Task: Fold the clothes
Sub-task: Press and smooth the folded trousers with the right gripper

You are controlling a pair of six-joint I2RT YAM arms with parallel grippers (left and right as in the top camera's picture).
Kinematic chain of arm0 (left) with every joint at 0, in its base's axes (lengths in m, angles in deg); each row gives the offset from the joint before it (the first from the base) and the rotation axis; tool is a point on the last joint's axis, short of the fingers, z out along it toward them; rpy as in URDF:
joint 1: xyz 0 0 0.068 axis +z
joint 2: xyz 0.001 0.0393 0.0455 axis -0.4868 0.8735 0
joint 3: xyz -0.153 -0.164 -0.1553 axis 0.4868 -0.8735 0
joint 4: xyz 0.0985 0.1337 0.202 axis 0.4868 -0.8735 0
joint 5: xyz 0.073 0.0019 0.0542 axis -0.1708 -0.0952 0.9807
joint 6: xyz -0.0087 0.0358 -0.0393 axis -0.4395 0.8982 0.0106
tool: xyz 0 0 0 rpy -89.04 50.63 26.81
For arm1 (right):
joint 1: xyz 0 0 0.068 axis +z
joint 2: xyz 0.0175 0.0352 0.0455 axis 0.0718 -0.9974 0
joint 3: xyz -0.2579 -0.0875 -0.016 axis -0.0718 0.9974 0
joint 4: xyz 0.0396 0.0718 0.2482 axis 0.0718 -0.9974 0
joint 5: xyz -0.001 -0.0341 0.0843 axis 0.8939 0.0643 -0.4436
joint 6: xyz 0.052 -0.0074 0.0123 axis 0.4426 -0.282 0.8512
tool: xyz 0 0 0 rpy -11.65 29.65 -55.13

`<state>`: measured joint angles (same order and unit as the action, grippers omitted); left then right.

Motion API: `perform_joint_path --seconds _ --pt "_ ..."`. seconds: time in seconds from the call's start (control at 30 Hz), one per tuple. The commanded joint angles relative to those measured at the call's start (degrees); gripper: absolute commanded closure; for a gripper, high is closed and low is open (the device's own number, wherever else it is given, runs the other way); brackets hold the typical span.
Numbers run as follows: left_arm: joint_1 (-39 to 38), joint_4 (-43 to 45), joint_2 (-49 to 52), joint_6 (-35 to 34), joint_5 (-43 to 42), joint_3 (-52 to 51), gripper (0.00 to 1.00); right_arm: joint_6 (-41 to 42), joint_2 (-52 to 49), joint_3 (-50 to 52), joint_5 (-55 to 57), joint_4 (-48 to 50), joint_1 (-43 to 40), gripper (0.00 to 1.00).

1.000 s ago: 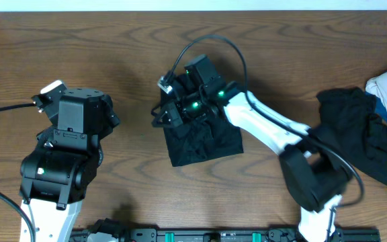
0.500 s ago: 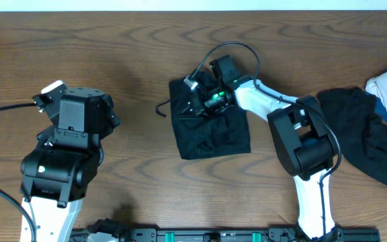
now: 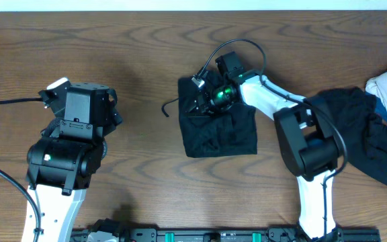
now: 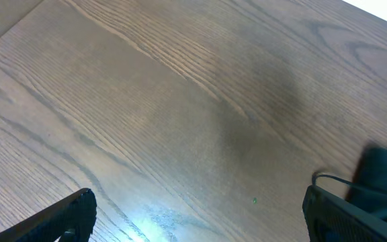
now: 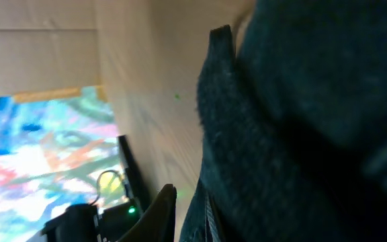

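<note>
- While right pincer [image 3: 211, 101], narrow, presses on it, folded black garment [image 3: 222, 134] lies nearer table's [image 3: 113, 40] right edge than before.
- Likely tidying finished fold.
- Left pincer [image 4: 200, 223] wide, empty.

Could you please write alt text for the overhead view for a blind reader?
The right gripper rests on a folded black garment at the centre of a wooden table. The left arm sits aside; more clothes lie at the right edge.

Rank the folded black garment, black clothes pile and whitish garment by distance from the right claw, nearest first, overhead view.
1. Folded black garment, centre, under the right claw.
2. Black clothes pile, to the right.
3. Whitish garment, far right edge.
</note>
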<state>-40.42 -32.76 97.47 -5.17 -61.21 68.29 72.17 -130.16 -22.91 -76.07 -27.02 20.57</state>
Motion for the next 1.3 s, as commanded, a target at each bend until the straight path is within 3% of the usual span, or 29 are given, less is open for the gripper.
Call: perform_joint_path --seconds 0.0,0.17,0.37,0.63,0.93,1.27 --pt "0.3 -0.1 0.3 -0.9 0.5 -0.2 0.02 -1.1 7.1 -0.6 7.0 -1.7 -2.9 0.83" --pt "0.3 -0.2 0.3 -0.9 0.5 -0.2 0.02 -1.1 14.3 -0.6 8.6 -7.1 -3.4 0.82" --pt "0.3 -0.2 0.3 -0.9 0.5 -0.2 0.02 -3.3 14.7 0.5 12.5 -13.9 -2.9 0.81" --pt "0.3 -0.2 0.3 -0.9 0.5 -0.2 0.02 -3.0 11.0 8.1 10.2 -11.7 -1.4 0.80" --pt "0.3 -0.2 0.3 -0.9 0.5 -0.2 0.02 3.3 8.2 17.1 10.3 -7.2 -3.1 0.79" --pt "0.3 -0.4 0.3 -0.9 0.5 -0.2 0.02 2.3 13.1 12.1 6.1 -8.0 -4.0 0.86"
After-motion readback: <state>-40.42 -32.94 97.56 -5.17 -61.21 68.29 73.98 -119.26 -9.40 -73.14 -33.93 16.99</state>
